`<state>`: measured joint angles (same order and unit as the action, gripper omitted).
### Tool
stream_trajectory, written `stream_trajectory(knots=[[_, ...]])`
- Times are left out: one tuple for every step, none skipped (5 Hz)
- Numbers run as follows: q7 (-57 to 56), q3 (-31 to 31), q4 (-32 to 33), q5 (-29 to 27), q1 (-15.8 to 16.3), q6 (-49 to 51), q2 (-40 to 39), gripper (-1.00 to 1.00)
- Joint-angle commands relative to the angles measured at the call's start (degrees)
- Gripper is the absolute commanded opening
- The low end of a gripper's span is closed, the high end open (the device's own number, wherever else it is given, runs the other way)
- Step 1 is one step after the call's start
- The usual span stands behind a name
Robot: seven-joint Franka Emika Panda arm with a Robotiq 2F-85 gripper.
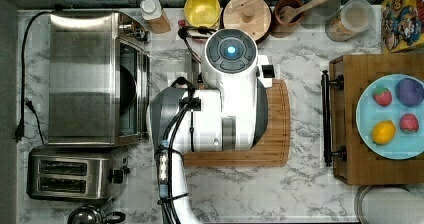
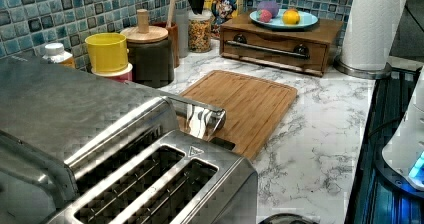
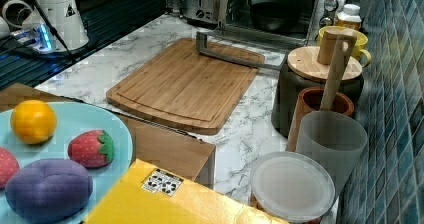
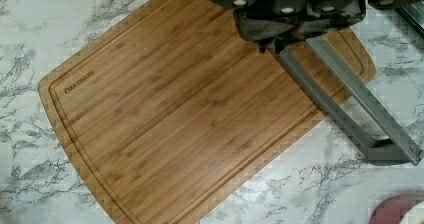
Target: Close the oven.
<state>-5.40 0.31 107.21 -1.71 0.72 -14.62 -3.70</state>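
At the right view's top, the boxy stainless-steel oven (image 3: 280,9) stands open, door dropped over the bamboo cutting board (image 3: 185,84); fingers' (image 4: 280,44) state unclear, above its grey bar handle (image 4: 345,104), not yet placed for lifting.

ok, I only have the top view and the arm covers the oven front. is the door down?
Observer: Yes. In the right view the oven stands open, with its bar handle over the edge of the cutting board.
Operator: Anything inside?
Observer: A dark pan sits in the cavity.
Operator: Where's the gripper?
Observer: The wrist view shows the gripper well above the handle bar. They do not touch.
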Motion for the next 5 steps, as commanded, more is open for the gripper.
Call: stream_trajectory(knots=[[-0.5,0.19,0.37,-0.02,-0.01,-0.14,-0.13,-1.0],[-18.69,-2.42,4.17,-9.58,-4.28,-4.42,-0.91,-1.0],[-33.84,-5.36,7.32,-19.02,-7.08,-8.91,-1.77,-1.0],[-50.04,-5.77,9.95,-29.6,-9.49,-11.03,-3.01,-1.0],[-57.87,-5.97,10.51,-35.82,-7.35,-11.22,-4.68,-1.0]])
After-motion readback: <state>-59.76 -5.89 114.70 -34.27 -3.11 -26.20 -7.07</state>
